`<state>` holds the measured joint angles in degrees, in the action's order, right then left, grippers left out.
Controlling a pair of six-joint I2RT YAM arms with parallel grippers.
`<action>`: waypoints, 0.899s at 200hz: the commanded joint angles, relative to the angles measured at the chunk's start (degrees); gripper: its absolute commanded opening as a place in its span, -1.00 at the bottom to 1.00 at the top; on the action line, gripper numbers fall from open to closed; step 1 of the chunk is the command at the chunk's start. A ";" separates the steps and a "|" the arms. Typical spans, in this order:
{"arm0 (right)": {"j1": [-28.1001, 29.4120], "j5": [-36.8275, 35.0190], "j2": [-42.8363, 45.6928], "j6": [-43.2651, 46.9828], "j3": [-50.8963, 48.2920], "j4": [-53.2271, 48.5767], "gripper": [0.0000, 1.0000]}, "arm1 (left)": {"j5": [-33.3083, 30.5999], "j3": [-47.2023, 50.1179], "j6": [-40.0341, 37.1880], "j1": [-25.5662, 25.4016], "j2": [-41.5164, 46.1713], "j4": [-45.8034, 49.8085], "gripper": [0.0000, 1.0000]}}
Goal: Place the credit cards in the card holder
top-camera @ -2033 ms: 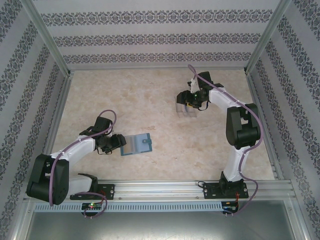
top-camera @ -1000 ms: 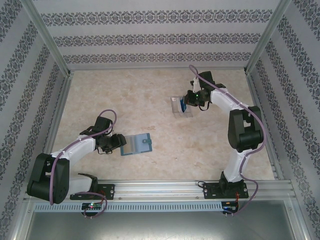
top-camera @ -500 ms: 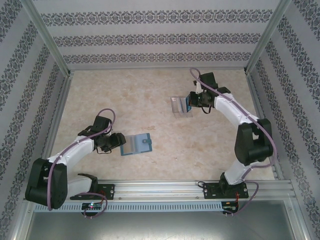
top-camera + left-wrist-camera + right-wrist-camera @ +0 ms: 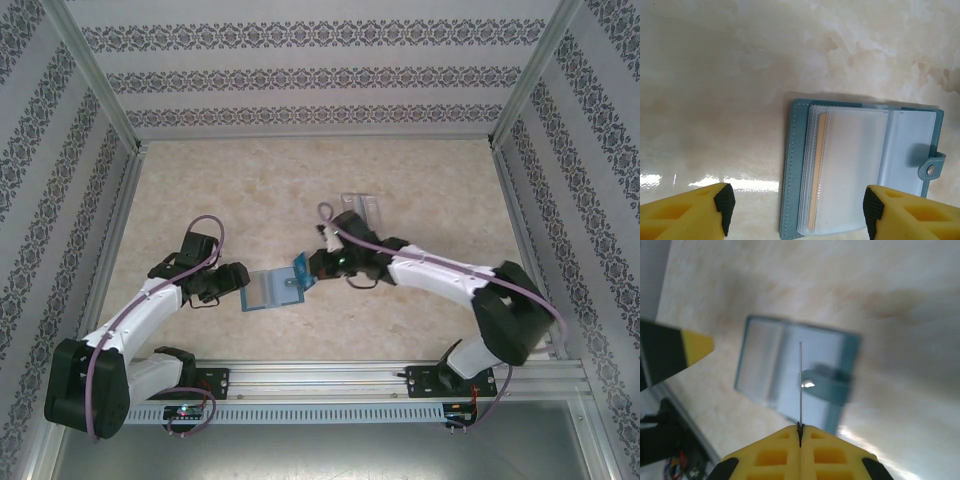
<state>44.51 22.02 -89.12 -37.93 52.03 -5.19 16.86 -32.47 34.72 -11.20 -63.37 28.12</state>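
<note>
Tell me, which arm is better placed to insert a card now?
Right. Its jaws pinch a card edge-on over the open holder; the left jaws stand open and empty near it.

Both arms lean in low over the table, their grippers pointing at each other near the middle.
The left arm bends at the elbow and reaches rightward; the left gripper [image 4: 237, 278] holds its yellow fingers spread wide apart. The right arm stretches far to the left with its forearm nearly level, and the right gripper [image 4: 312, 265] is pinched tight on a thin credit card [image 4: 800, 382] seen edge-on.
</note>
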 commanded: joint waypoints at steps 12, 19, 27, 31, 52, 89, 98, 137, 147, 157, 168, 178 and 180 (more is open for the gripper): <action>2.95 5.34 -7.53 -10.03 -0.41 19.41 -1.00 | 2.63 2.03 -0.82 -0.22 -1.24 -0.03 0.41; 2.95 5.73 -8.86 -11.44 -0.83 21.41 -1.00 | 3.19 2.21 -0.48 -0.22 -1.41 -0.49 0.40; 2.95 5.59 -9.98 -11.98 -0.89 21.91 -1.00 | 3.85 2.40 -0.22 -0.22 -1.69 -0.91 0.39; 3.02 5.37 -10.43 -11.75 -0.92 22.05 -1.00 | 4.26 2.40 -0.08 -0.18 -1.77 -1.16 0.38; 3.48 5.28 -13.32 -9.59 -0.27 20.32 -1.00 | 5.39 3.32 -0.04 -0.16 -2.57 -2.59 0.33; 3.48 6.11 -15.65 -11.43 -1.49 22.74 -1.00 | 6.96 4.17 0.11 -0.31 -4.27 -4.12 0.26; 3.48 6.22 -16.03 -11.75 -1.61 23.22 -1.00 | 6.70 4.53 0.06 -0.24 -4.30 -4.49 0.26; 3.58 5.23 -15.38 -14.61 -4.07 26.70 -1.00 | 7.06 5.17 0.39 -0.25 -4.96 -5.50 0.22; 3.44 5.05 -15.49 -14.92 -4.06 26.43 -1.00 | 6.44 5.45 0.30 -0.25 -5.17 -5.70 0.21; 3.23 5.14 -15.68 -15.84 -4.43 26.94 -1.00 | 6.45 5.49 0.39 -0.23 -5.52 -6.10 0.18; 3.28 4.76 -15.72 -17.33 -5.22 28.21 -1.00 | 6.88 5.27 0.41 -0.23 -6.27 -6.32 0.15; 3.55 3.99 -15.88 -18.61 -5.94 29.47 -1.00 | 6.90 5.14 0.27 -0.31 -6.93 -6.47 0.13; 3.60 3.90 -15.94 -18.77 -6.00 29.64 -1.00 | 6.85 5.20 0.20 -0.31 -7.07 -6.49 0.12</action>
<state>47.79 27.07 -104.42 -53.17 48.01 20.49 22.96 -27.86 34.96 -11.18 -68.60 23.70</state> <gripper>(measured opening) 0.048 0.572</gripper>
